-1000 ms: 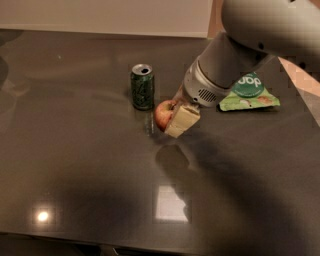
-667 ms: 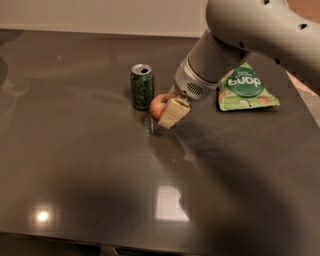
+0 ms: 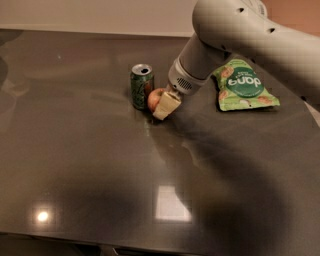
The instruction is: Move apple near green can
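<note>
Dark green drink can — round red apple just beside it, being released by pale two-finger gripper; green snack bag apart

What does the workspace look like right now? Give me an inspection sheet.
Surface: dark glossy table, light glare near the front.
Job's things: apple just right of the green can; whether they touch is unclear.
Clutter: green snack bag lying flat at right.
Grippers: tool opening around the apple, low over the table.
Cables: nothing seen.
Surroundings: pale wall behind the table.
</note>
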Motion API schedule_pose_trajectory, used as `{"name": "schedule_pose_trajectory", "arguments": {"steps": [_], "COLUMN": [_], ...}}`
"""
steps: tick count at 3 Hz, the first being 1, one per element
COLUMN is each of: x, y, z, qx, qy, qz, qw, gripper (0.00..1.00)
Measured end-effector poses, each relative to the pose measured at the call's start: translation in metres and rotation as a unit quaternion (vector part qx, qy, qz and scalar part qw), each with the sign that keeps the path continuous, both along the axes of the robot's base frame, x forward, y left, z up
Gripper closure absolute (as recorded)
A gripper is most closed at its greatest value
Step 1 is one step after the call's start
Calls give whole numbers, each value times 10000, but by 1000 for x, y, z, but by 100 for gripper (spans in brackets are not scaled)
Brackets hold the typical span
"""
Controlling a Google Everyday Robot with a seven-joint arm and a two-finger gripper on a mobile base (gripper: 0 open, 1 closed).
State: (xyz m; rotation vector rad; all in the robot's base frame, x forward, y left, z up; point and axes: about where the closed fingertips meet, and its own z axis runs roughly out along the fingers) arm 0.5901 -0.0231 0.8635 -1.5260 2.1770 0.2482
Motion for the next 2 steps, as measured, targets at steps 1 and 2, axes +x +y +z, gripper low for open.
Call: {"name": "schedule_pose_trajectory", "arguments": {"steps": [1, 2], "x": [11, 16], "y": [-1, -4], "z": [-8, -15], "qx": [114, 198], "qy": [11, 50], "qz": [-210, -319], "qw": [9997, 9993], "gripper": [60, 37]}}
